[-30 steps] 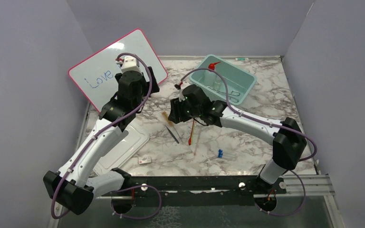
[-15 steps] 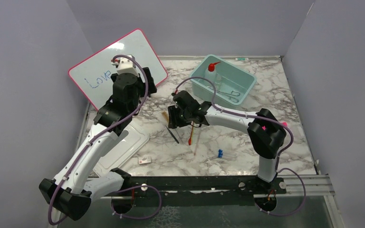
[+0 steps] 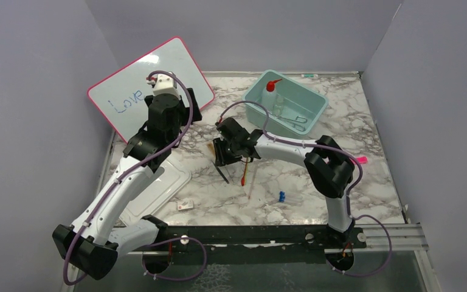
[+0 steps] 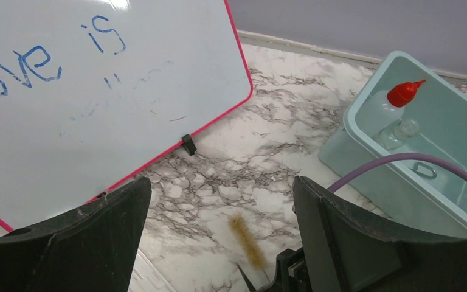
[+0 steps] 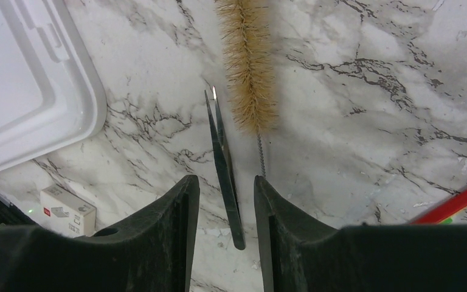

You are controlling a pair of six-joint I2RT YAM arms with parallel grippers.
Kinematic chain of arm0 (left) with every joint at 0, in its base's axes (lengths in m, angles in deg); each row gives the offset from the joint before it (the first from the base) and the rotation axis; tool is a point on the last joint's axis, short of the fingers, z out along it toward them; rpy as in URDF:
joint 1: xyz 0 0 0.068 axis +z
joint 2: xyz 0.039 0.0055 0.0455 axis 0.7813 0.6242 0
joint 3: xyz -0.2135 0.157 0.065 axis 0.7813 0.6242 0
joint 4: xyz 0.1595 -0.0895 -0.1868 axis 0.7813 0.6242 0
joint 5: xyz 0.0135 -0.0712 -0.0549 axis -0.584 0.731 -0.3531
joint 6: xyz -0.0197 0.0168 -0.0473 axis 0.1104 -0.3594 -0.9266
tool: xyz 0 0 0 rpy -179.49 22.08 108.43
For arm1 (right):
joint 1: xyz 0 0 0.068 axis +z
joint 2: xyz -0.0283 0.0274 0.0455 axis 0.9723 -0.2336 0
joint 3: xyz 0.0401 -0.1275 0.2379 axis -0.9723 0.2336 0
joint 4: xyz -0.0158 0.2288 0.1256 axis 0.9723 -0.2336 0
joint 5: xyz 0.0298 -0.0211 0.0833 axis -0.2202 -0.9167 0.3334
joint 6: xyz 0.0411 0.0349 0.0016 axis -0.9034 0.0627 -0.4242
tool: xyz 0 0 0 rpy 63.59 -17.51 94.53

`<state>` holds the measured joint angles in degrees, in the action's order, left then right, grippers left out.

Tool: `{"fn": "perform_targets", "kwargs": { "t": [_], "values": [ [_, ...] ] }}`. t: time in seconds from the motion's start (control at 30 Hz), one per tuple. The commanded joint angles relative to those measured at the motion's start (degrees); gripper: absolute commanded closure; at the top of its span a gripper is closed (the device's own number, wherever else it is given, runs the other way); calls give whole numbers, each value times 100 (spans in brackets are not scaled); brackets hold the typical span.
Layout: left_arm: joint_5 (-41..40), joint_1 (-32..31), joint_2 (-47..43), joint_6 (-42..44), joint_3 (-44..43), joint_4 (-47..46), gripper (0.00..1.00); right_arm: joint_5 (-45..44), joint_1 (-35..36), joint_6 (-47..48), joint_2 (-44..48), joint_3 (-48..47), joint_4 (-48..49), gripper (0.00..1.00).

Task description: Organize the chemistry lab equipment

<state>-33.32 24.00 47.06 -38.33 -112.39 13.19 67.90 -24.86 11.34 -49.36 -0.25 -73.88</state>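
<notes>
Currently the right hand (image 5: 225,182) hangs low over a pair of dark tweezers (image 5: 224,158) lying flat on the marble counter (image 5: 371,91). Its two black fingers stand on either side of the tweezers, partly open, with a sliver of counter showing on each side, so nothing is gripped yet. The main risk, as I judge it, sits just beside the tweezers: a brown brush (image 5: 247,61) lies almost parallel to them, and its thin wire stem (image 5: 260,155) runs into the same gap. If the fingers close here they could pinch the stem along with the tweezers, or nudge the brush and skew both. The tweezers also lie slightly aslant between the fingers, so one finger would likely touch first and spin them instead of clamping. They are thin and flat on the stone, so fingers held too high would slide over them, while fingers pressed too low would scrape the counter. A red stick (image 5: 459,201) lies near the tweezers on the side away from the white lid (image 5: 24,91) and could be brushed during a lift. Well beyond the tweezers, the teal tub (image 3: 316,112) already holds the squeeze bottle (image 3: 270,94) and metal forceps (image 3: 298,121). The left hand (image 4: 220,194) hovers wide open and empty, farther from the tweezers, in front of the whiteboard (image 4: 97,91).
</notes>
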Motion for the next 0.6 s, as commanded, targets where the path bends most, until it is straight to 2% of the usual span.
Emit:
{"fn": "perform_targets", "kwargs": {
  "t": [0.0, 0.27, 0.57],
  "values": [
    [-89, 22, 77, -35, -138, 3, 11, 81, 13, 179, -223, -255, -113, 59],
    [-54, 30, 177, -17, -170, 29, 11, -687, 13, 325, -580, -643, -539, 67],
    [-37, 39, 282, 29, -239, 38, 11, -864, 12, 400, -894, -824, -717, 76]
  ]
}}
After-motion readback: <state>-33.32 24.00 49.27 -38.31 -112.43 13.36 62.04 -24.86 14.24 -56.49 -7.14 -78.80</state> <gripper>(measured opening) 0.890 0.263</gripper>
